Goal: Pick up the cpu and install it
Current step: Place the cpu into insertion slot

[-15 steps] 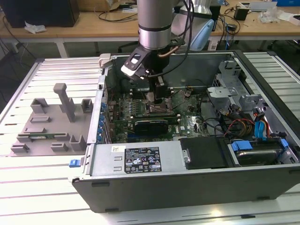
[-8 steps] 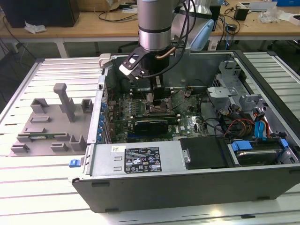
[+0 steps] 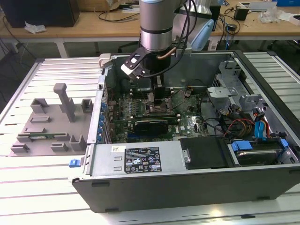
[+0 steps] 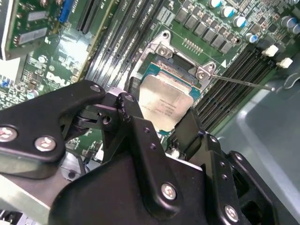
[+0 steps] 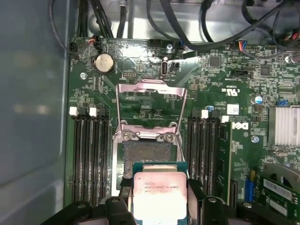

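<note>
Cpu [image 5: 159, 194]: judged light, stiff, fragile; your gripper [image 5: 159, 204] has its jaws pinching its opposite edges above the socket [image 5: 147, 157].

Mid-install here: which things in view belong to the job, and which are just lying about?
Job:
cpu, gripped in the claw
open socket
raised socket frame

Lying about:
grey fixture blocks on the table
blue clip by the case
coin battery
finned heatsink
drive cables
</note>
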Robot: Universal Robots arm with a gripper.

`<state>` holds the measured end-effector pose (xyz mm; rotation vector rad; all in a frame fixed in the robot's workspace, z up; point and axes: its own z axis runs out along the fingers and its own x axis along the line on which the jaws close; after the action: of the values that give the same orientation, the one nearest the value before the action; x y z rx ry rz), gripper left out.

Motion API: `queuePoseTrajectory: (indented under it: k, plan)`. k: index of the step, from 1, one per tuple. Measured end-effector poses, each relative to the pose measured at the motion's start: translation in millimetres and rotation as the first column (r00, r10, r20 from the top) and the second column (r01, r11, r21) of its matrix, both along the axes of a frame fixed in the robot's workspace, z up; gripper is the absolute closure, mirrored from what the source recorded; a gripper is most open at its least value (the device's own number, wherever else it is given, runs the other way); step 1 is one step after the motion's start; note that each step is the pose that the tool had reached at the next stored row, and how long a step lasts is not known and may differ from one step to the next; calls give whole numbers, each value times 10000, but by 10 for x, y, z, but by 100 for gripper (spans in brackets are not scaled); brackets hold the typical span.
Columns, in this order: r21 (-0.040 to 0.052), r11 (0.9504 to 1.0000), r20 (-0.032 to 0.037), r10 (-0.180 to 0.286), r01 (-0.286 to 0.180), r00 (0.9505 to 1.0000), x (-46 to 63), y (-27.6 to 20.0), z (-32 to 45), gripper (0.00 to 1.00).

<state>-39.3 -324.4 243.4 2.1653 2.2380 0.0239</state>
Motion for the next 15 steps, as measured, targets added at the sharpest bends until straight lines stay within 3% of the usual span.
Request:
queuePoseTrajectory:
  k: [3,7,10,15]
  plan:
    - [-44,10000,-17,-1,1,10000,21,15,-23,45]
    - [-177,9998,-62,-4,3,10000,57,29,-57,45]
    - [-186,9998,-62,-3,1,10000,57,28,-57,45]
    - [-295,9996,-62,-10,8,10000,56,37,-97,45]
